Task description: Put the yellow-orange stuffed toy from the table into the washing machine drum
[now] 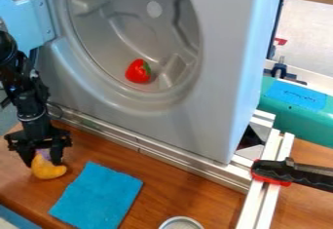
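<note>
At the left of the camera view the black gripper (pixel 43 162) hangs low over the wooden table, pointing down. Its fingers stand apart, one on each side of a yellow-orange toy (pixel 49 169) with a purple part at its top. Whether the fingers press on the toy cannot be made out. To the right of the toy a blue cloth (pixel 97 196) lies flat on the table. A red toy with a green part (pixel 138 71) rests low inside the round hollow of a grey machine front (pixel 214 111).
Metal rails (pixel 149 145) run along the machine's foot. A black and red clamp (pixel 286 172) grips the rails at the right. The rim of a round metal container (pixel 181 219) shows at the bottom edge. Behind, at the right, is a green object (pixel 305 125) with blue tape.
</note>
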### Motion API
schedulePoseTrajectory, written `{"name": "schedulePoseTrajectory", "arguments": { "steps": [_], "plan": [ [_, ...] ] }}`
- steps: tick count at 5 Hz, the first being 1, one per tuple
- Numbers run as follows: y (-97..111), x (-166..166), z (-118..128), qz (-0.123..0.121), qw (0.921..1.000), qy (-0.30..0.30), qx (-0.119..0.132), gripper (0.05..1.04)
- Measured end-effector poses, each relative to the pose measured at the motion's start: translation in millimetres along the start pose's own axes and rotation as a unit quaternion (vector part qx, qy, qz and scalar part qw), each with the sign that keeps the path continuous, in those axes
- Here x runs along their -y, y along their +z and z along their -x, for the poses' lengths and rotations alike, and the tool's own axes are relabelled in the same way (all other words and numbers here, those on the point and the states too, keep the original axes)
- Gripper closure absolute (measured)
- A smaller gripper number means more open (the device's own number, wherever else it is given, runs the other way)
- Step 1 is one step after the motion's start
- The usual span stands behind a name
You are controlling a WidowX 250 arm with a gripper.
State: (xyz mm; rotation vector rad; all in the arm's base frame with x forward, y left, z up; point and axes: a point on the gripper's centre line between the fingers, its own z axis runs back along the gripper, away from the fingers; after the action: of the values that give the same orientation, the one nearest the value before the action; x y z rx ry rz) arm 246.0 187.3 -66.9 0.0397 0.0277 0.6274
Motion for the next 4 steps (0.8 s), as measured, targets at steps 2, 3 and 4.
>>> {"name": "schedulePoseTrajectory", "arguments": {
  "steps": [2, 3, 4],
  "plan": [
    [73, 36, 27, 0.012, 0.9905, -0.109, 0.084, 0.399],
    [100, 62, 13, 0.016, 0.9727, -0.167, 0.161, 0.399],
    [117, 83, 6, -0.011, 0.9526, -0.220, 0.210, 0.399]
  ]
}}
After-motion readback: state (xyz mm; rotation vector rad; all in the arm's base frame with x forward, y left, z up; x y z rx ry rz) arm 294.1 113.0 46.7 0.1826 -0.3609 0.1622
